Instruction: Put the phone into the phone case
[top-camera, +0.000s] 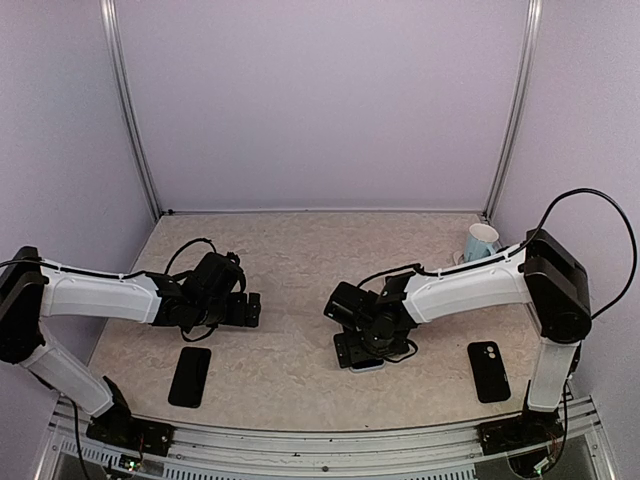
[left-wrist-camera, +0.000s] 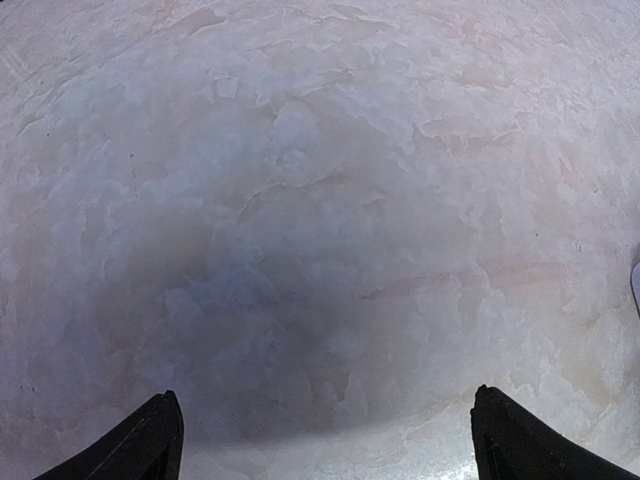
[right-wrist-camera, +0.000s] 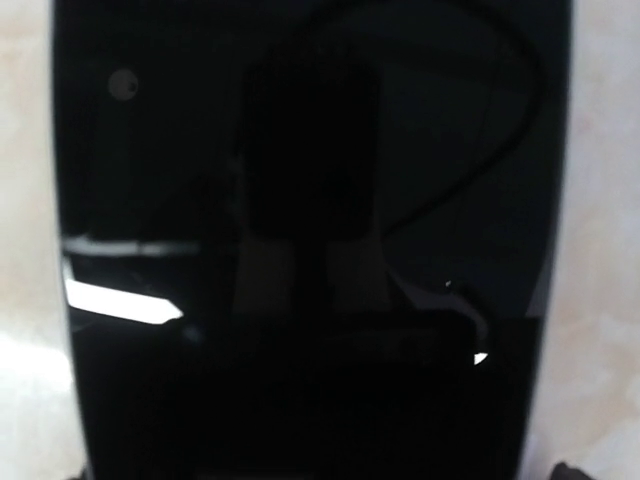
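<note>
A phone (right-wrist-camera: 310, 200) with a glossy black screen lies face up on the table and fills the right wrist view. My right gripper (right-wrist-camera: 320, 472) hangs just above it, open, its fingertips (right-wrist-camera: 572, 471) only showing outside the phone's long edges. From above, that gripper (top-camera: 360, 352) hides the phone except for a pale edge (top-camera: 370, 366). A black slab (top-camera: 190, 376) lies front left, and a black slab with camera lenses (top-camera: 488, 370) front right. I cannot tell which of them is the phone case. My left gripper (top-camera: 248, 308) is open over bare table (left-wrist-camera: 320, 200), its jaws (left-wrist-camera: 320, 440) empty.
A pale blue and white cup (top-camera: 481, 241) stands at the back right near a frame post (top-camera: 508, 110). The marbled table (top-camera: 300, 250) is walled by lilac panels. The right arm's cable loops above its elbow (top-camera: 600, 200).
</note>
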